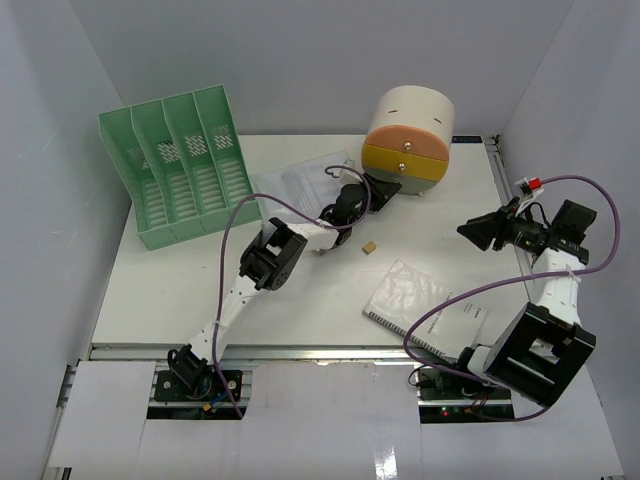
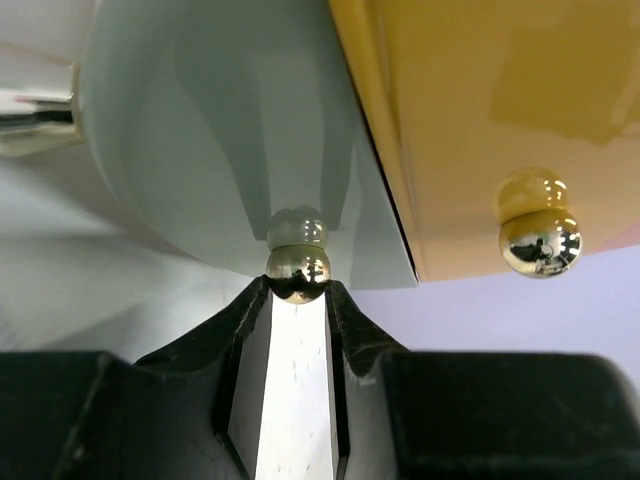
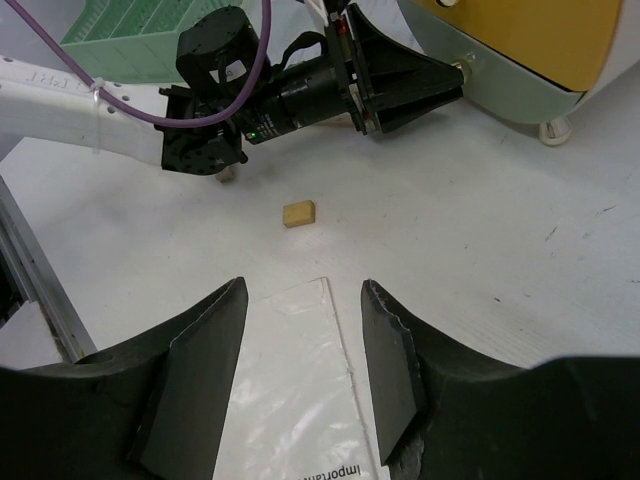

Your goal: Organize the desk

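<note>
White bench (image 1: 180,280) fills the middle of the top view, metal rail along its near edge. Green file rack (image 1: 178,165) stands at the far left corner, four slots, open tops. Round drawer box (image 1: 410,135) sits at the far edge, right of centre: cream top, then orange, yellow and pale green layers. Left arm (image 1: 250,275) reaches from the near left across to the box front. Right arm (image 1: 545,300) stands at the near right and bends back over the right side of the bench. Spiral notebook in a clear sleeve (image 1: 405,298) lies toward the near right. Printed sheet (image 1: 295,182) lies flat near the far edge, between rack and box. Small tan block (image 1: 370,246) sits alone mid-bench, apart from the papers. Left fingers (image 2: 250,320) are clamped on the gold knob (image 2: 297,273) of the pale green drawer; the yellow drawer's knob (image 2: 540,240) is free. Right fingers (image 3: 200,370) are spread apart, holding nothing, above the notebook edge.
</note>
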